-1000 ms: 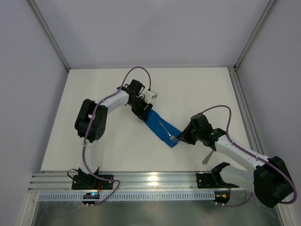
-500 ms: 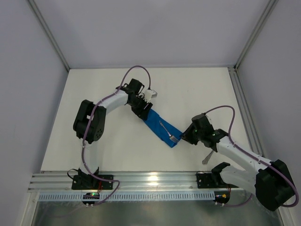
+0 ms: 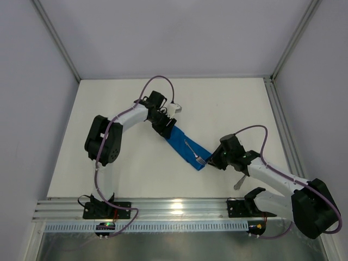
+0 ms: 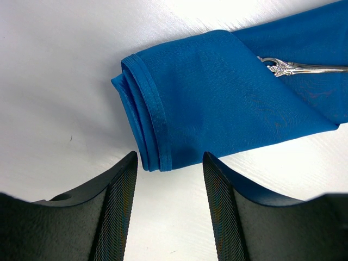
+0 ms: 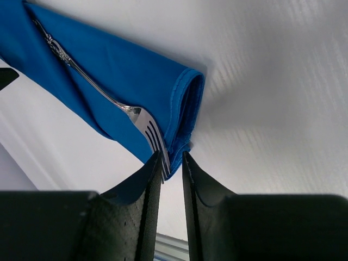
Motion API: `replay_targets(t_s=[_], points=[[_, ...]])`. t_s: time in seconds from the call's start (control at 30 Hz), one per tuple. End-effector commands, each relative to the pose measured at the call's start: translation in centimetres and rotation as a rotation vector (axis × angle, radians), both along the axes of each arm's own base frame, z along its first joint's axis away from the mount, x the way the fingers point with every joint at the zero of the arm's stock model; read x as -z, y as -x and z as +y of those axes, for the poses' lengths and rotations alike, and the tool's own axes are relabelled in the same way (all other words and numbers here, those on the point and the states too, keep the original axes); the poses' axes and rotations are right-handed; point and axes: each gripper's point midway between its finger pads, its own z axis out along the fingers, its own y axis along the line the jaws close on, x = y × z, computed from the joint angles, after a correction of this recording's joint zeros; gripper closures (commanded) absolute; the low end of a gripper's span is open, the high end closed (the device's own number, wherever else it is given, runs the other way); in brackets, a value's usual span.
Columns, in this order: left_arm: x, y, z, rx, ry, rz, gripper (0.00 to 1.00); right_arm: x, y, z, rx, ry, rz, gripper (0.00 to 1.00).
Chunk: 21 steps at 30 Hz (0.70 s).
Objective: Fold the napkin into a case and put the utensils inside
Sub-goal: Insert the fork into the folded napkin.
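The bright blue napkin (image 3: 177,140) lies folded as a narrow case, running diagonally across the table. A silver fork (image 3: 193,153) rests along its top, tines toward the lower right end. My left gripper (image 3: 165,126) is open at the upper left end; in the left wrist view the rolled cloth edge (image 4: 147,109) reaches in between the left gripper's fingertips. My right gripper (image 5: 172,155) is open by a narrow gap at the other end, the fork (image 5: 145,126) tines and the napkin (image 5: 125,70) corner at its tips. A second slim utensil (image 3: 240,181) lies beside the right arm.
A metal rail (image 3: 174,209) runs along the near table edge by the arm bases. Frame posts (image 3: 280,125) border the right side, and grey walls close in the back and left. The left arm's cable (image 3: 157,81) loops above the wrist.
My right gripper's jaws have parted slightly at the fork's tines, and the right arm has shifted a little. The left arm, the napkin and the fork have stayed put.
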Motion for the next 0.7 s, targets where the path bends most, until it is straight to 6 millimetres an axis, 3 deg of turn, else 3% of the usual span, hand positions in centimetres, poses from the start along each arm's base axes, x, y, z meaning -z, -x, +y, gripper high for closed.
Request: replay_targets(t_s=[0.0, 0.17, 0.37, 0.67], points=[[-2.1, -0.6, -0.5, 0.019, 0.031, -0.069, 0.47, -0.7, -0.5, 1.0, -0.002, -0.039, -0.028, 0.75], [-2.1, -0.7, -0.6, 0.017, 0.034, -0.068, 0.47, -0.9, -0.4, 0.3, 0.030, -0.018, -0.041, 0.76], [-2.0, -0.7, -0.6, 0.017, 0.034, -0.066, 0.47, -1.3, -0.1, 0.9, 0.021, -0.036, -0.047, 0.75], [-2.0, -0.7, -0.6, 0.017, 0.033, -0.067, 0.47, -0.2, 0.1, 1.2, 0.013, -0.037, -0.023, 0.75]])
